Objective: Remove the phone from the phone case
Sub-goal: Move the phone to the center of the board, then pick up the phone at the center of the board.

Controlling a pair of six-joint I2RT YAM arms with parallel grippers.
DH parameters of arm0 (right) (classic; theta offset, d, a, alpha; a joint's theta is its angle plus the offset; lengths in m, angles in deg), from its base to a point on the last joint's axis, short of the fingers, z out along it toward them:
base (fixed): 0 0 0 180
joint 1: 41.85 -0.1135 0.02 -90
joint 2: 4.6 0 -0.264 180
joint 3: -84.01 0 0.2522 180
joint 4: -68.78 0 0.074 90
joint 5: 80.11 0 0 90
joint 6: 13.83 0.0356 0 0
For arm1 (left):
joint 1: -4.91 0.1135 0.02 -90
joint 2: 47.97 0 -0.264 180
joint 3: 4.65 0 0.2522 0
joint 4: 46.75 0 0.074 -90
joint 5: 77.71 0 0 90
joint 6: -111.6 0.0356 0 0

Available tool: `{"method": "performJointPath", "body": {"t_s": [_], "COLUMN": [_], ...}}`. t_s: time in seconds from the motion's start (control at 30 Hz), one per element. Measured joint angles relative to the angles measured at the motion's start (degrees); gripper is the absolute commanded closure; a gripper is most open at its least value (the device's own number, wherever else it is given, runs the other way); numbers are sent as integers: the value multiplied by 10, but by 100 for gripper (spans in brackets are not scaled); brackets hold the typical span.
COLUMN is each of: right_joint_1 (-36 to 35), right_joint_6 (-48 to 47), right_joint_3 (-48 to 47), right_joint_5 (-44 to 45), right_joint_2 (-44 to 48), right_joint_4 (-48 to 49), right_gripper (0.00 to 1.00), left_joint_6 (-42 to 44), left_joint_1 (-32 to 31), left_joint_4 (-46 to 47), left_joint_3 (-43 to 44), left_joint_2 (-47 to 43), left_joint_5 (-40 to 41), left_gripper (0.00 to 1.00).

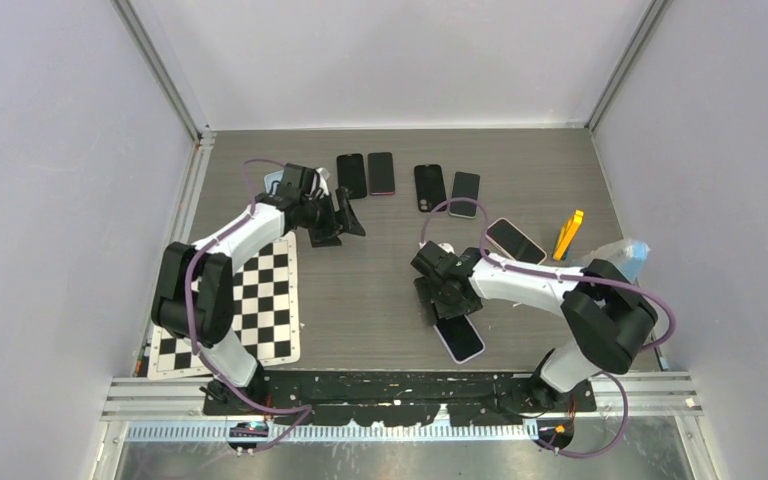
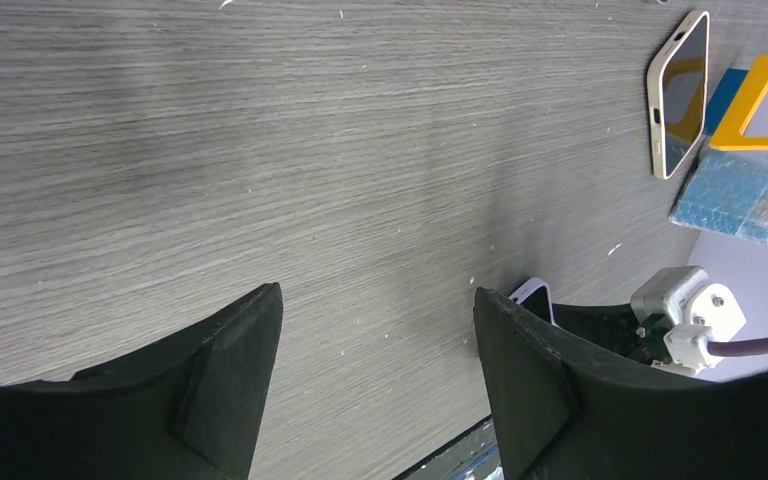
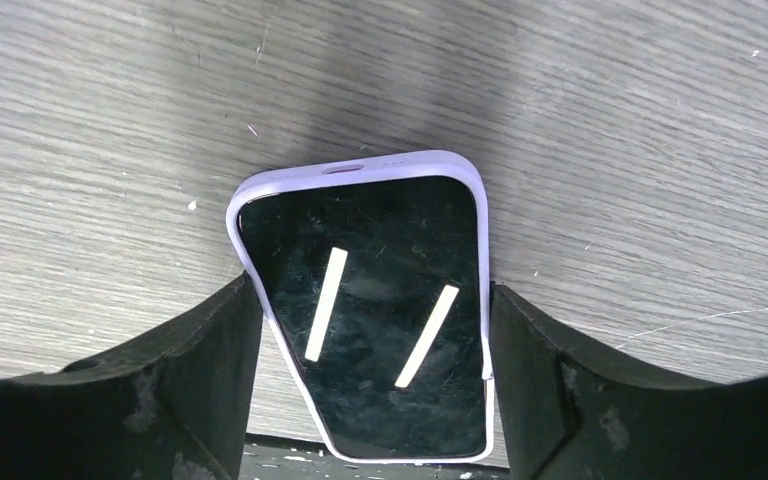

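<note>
The phone [image 3: 370, 320] lies screen up in its lilac phone case [image 3: 360, 165], flat on the grey table [image 1: 380, 290], at lower centre of the top view. The right gripper [image 3: 372, 292] straddles it, with its fingers pressed against both long sides of the case. The left gripper [image 2: 375, 300], upper left of centre, has its fingers apart over the table and holds nothing. A beige-cased phone [image 1: 515, 240] lies right of centre.

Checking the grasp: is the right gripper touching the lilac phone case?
Touching. Right wrist view: the right gripper sits flush against both sides of the lilac phone case, no gap.
</note>
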Motion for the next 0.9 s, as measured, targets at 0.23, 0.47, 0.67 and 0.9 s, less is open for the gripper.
{"method": "performJointPath", "body": {"t_s": [0.23, 0.47, 0.67, 0.9], "right_joint_1": [8, 30, 40, 41], "right_joint_6": [49, 90, 73, 51], "right_joint_3": [-83, -193, -194, -177], "right_joint_5": [45, 84, 68, 31], "right_joint_2": [-61, -148, -165, -168], "right_joint_4": [19, 83, 93, 95], "right_gripper": [42, 1, 0, 0], "left_joint_6": [3, 8, 9, 9], "left_joint_1": [10, 15, 17, 21], "left_joint_4": [-2, -4, -6, -8], "left_joint_3": [0, -1, -11, -14], "left_joint_2": [-16, -29, -37, -49], "left_joint_5": [1, 1, 2, 7], "left_gripper": [28, 28, 28, 27]}}
